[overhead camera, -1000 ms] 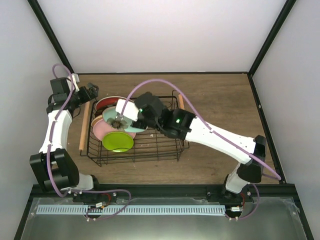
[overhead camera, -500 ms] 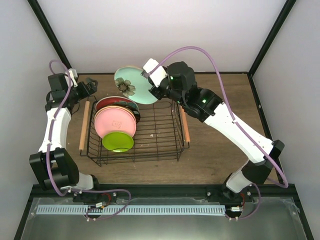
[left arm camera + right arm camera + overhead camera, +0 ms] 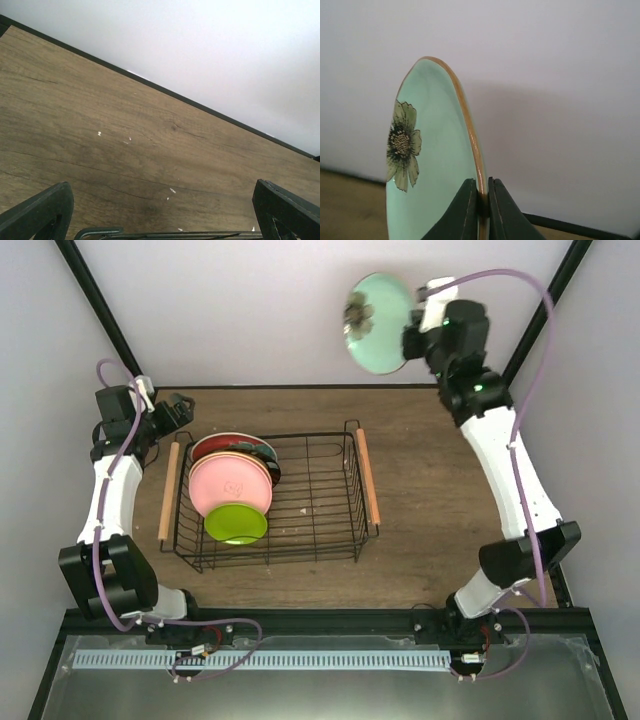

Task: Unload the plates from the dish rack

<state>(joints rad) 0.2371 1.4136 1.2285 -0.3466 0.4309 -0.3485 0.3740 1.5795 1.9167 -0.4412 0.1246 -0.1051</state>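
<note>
Mint plate [image 3: 427, 165] clamped edge-on in right claw [image 3: 482, 200], both fingers pinched on the gold rim. Stands near vertical, flower face to the left. Looks well above the table [image 3: 440, 500] at the far right, in front of the back wall and well apart from the rack [image 3: 300, 435].

Thin rim grip only, so likely to pivot: slow wrist, no swinging. Rotate flat before descending, land one edge first, then let go.

Best open room looks like the bare wood right of the rack, between its right handle [image 3: 367, 475] and the right table edge. Watch the black frame post [image 3: 530, 330] just right of the arm, and the purple cable [image 3: 500, 275] looping overhead.

Left claw [image 3: 162, 205] spread apart, holding nothing, over the far-left table just beyond the rack's left handle [image 3: 167, 490]. Not in the path.

Remaining in the rack, bunched at its left end: pink plate [image 3: 232, 485], lime plate [image 3: 236, 523], red plate [image 3: 215, 443] behind. Others not clearly visible.
</note>
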